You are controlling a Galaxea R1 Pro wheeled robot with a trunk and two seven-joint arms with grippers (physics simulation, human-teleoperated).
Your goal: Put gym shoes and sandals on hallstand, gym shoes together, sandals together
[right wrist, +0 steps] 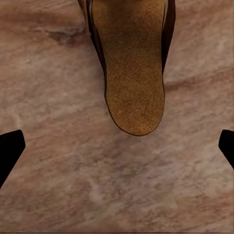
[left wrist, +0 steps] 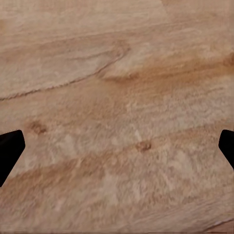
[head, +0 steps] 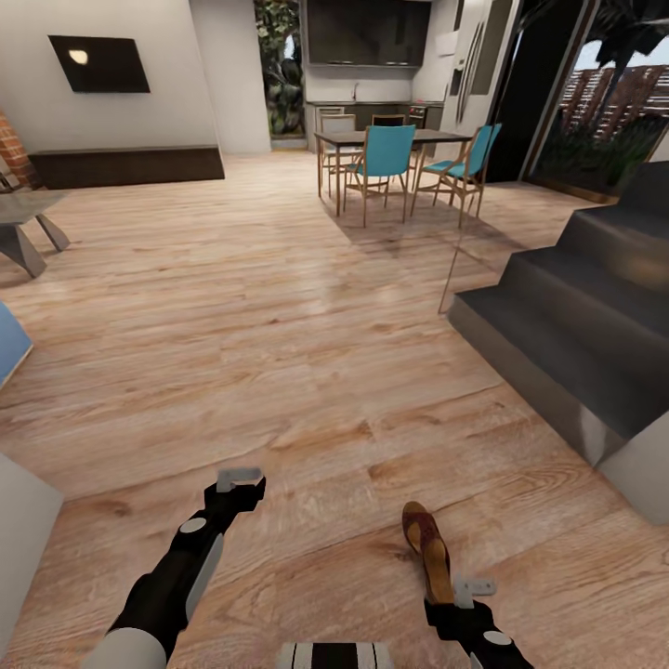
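Just ahead of the right gripper, spread wide and empty, one sandal lies on the corridor floor.

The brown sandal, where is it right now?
The brown sandal lies on the wood floor low and right of centre in the head view, just ahead of the right claw, with the dark stairs farther right.

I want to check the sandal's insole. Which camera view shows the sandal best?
The right wrist view: the sandal is large there, its tan insole sharp, seen between the open right pincer's fingertips. The head view shows it small, lying on the corridor floor before that pincer.
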